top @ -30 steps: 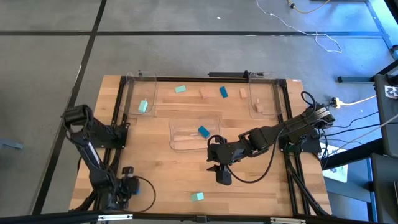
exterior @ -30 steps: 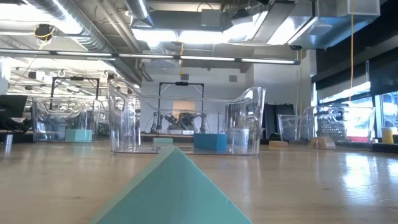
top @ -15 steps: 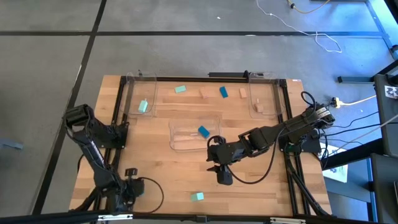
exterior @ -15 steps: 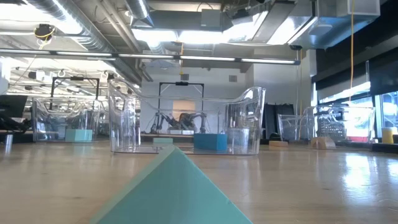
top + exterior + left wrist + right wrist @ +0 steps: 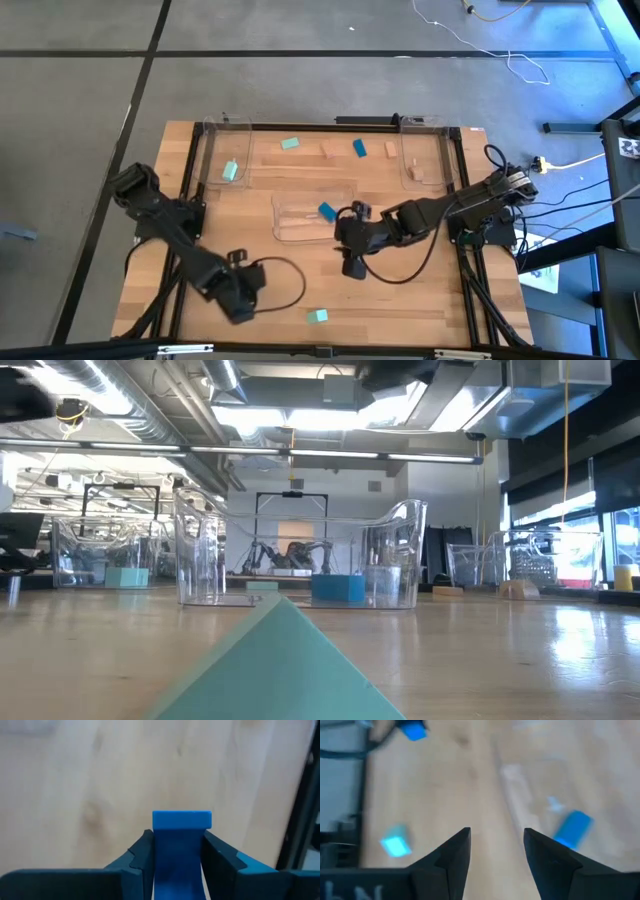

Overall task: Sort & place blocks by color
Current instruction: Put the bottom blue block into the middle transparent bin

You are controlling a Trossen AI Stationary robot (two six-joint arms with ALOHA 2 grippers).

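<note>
My left gripper (image 5: 240,300) hangs over the table's near left part, shut on a bright blue block (image 5: 181,820). My right gripper (image 5: 350,266) is open over the table's middle, just near of the centre tray, with nothing between its fingers (image 5: 495,850). A second blue block (image 5: 327,211) lies in the centre clear tray (image 5: 300,232). One mint-teal block (image 5: 318,316) lies flat on the table near the front edge. Along the far side lie a teal (image 5: 290,143), a tan (image 5: 327,151), a blue (image 5: 358,147) and another tan block (image 5: 390,149). My left gripper pinches the blue block between its two fingers (image 5: 145,857), one on each of two opposite side faces (image 5: 159,845). The block's end (image 5: 181,819) juts out past the fingertips. The fingers slant down toward the table, and the block is lifted clear of the wood.
A clear tray at the far left (image 5: 212,150) holds a teal block (image 5: 230,170); a clear tray at the far right (image 5: 432,160) holds a tan block (image 5: 417,172). A black frame (image 5: 190,200) runs along the table's sides. Bare wood lies between the two grippers.
My left gripper has swung from the table's near left corner toward the right and risen, still shut on the blue block. My right gripper has stayed near the centre tray and tipped a little.
</note>
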